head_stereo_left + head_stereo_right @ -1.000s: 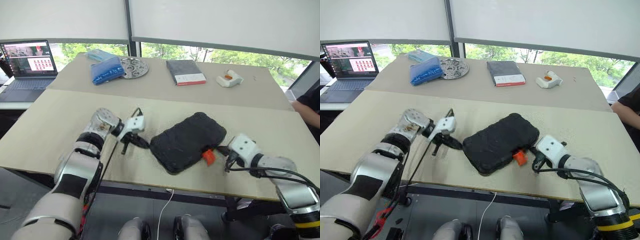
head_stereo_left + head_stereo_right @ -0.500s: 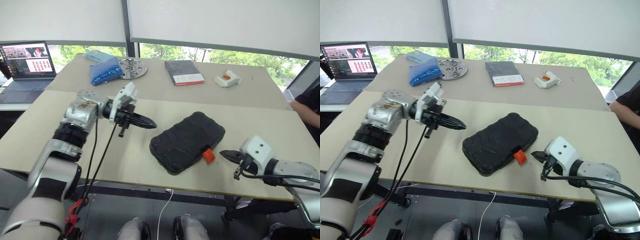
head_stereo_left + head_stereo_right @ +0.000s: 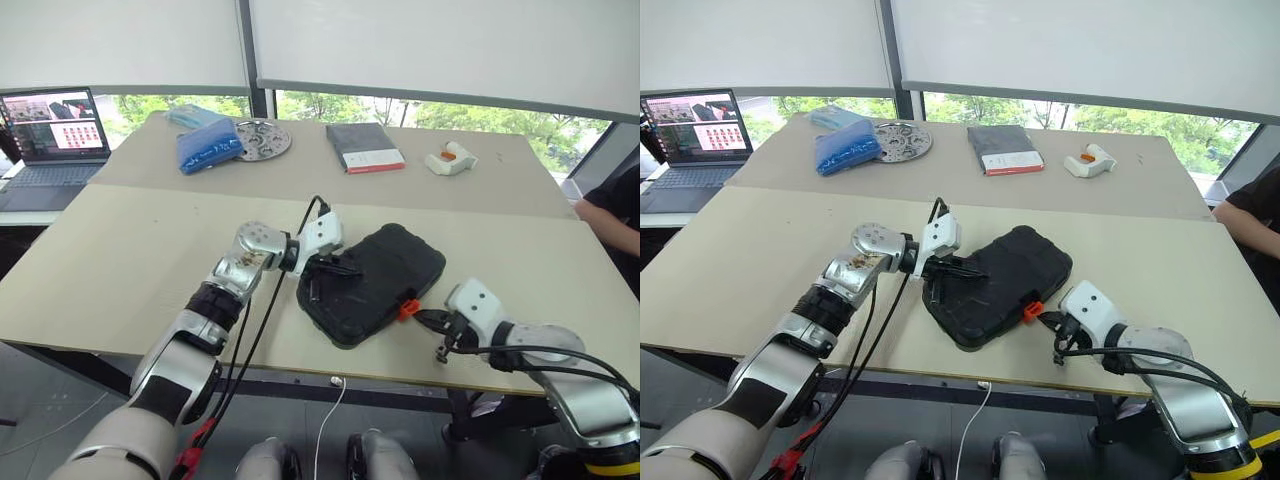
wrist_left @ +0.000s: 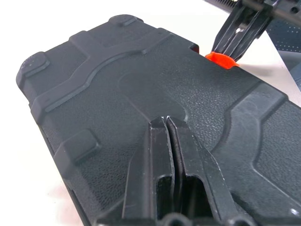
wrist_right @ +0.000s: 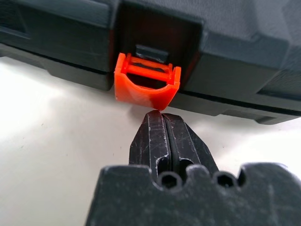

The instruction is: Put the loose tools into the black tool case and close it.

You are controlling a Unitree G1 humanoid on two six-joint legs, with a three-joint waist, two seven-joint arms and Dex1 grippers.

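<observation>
Fingers of the left gripper [image 4: 165, 123] are pressed together with nothing between them; their tips rest over the textured lid of the black tool case [image 3: 375, 280], near its middle. Fingers of the right gripper [image 5: 162, 116] are likewise pressed together and hold nothing; their tips sit just beside the lower edge of the orange latch [image 5: 147, 84], at the case's front edge. Whether they touch the latch cannot be told.

Case lies closed and flat on the near surface [image 3: 120, 260], set at an angle, between the two arms. The latch hangs outward from its recess, not folded flat against the shell. No loose tools are visible around the case.

On the far surface stand a dark grey book with a red-white label [image 3: 364, 146], a blue bag [image 3: 208, 144], a round metal plate [image 3: 262, 139] and a small white-and-orange object [image 3: 450, 158]. A laptop [image 3: 50, 128] is open at far left. A person's arm [image 3: 608, 215] shows at the right edge.
</observation>
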